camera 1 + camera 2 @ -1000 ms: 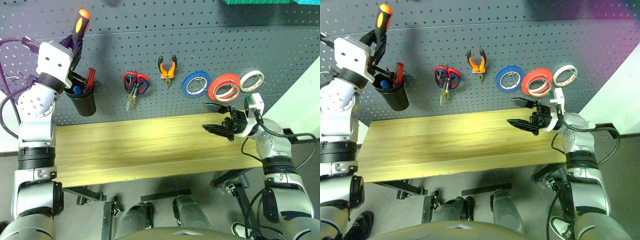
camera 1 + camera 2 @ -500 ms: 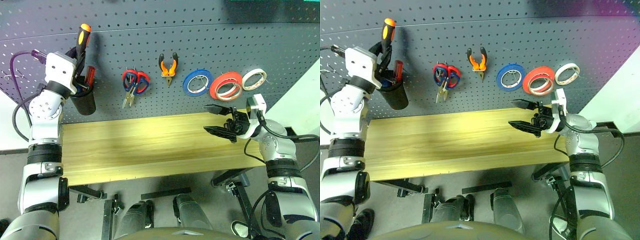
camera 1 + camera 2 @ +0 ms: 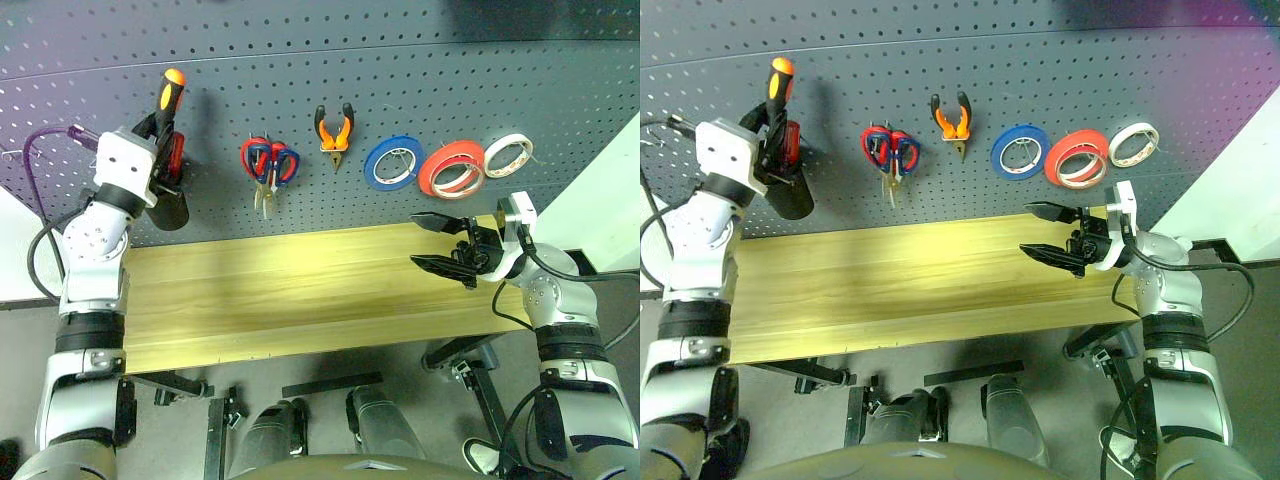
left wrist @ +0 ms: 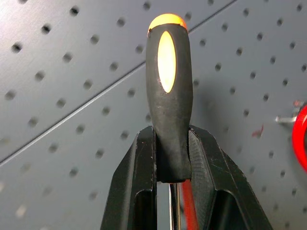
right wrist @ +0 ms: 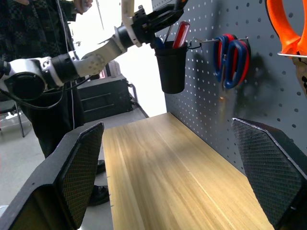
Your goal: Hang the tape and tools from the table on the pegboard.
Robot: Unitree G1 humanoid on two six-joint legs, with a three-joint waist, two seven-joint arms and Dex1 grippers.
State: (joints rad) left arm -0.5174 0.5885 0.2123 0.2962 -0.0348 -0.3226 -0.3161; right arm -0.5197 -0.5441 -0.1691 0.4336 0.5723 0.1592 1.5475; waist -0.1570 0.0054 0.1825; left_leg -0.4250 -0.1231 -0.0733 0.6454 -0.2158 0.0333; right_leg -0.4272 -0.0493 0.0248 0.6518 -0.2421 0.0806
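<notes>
My left gripper [image 3: 158, 128] is shut on the orange-and-black screwdriver [image 4: 168, 91], held upright with its shaft pointing down into a black cup [image 3: 171, 208] on the dark grey pegboard [image 3: 420, 80]. The orange-handled pliers [image 3: 334, 130] hang on a hook near the board's middle. The red-orange tape [image 3: 452, 170] hangs between a blue roll [image 3: 393, 165] and a white roll [image 3: 508, 155]. My right gripper [image 3: 440, 243] stands open over the right end of the wooden table [image 3: 300, 290], holding nothing.
Red-handled scissors [image 3: 270, 165] hang left of the pliers. A red screwdriver [image 3: 177, 158] stands in the cup. A person [image 5: 33, 33] stands beyond the table's left end. A white wall [image 3: 610, 190] borders the right.
My left gripper has come down with the screwdriver, closer to the black cup. The right arm has kept still, and the head camera has shifted slightly.
</notes>
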